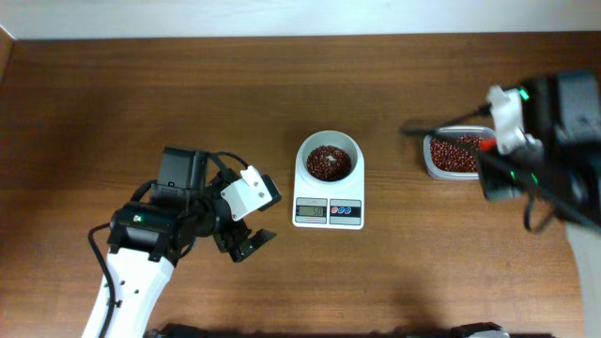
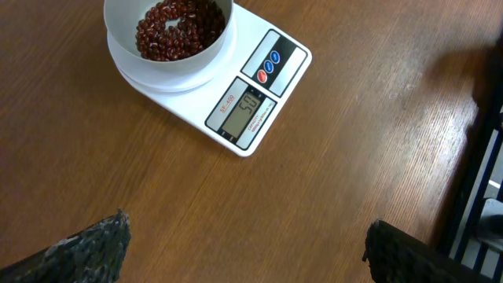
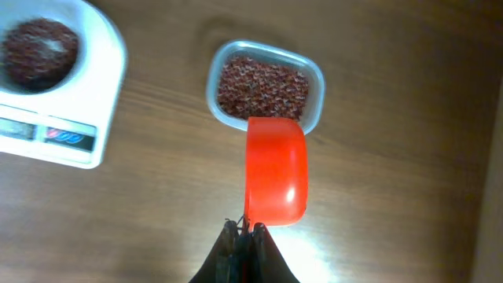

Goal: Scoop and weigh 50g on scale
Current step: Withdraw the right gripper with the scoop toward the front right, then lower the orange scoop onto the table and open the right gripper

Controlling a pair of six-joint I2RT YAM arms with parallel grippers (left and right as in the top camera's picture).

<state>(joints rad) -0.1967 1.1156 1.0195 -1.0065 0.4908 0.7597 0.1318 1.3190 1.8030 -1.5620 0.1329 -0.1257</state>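
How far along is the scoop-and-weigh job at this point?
Done: beans lie in the bowl on the scale, and its display seems to read 50. In hand: the right gripper is shut on the orange-red scoop, which is held well above the table. The left gripper hangs open, apart from the scale. Left: probably only setting the scoop down, if that reading is right.
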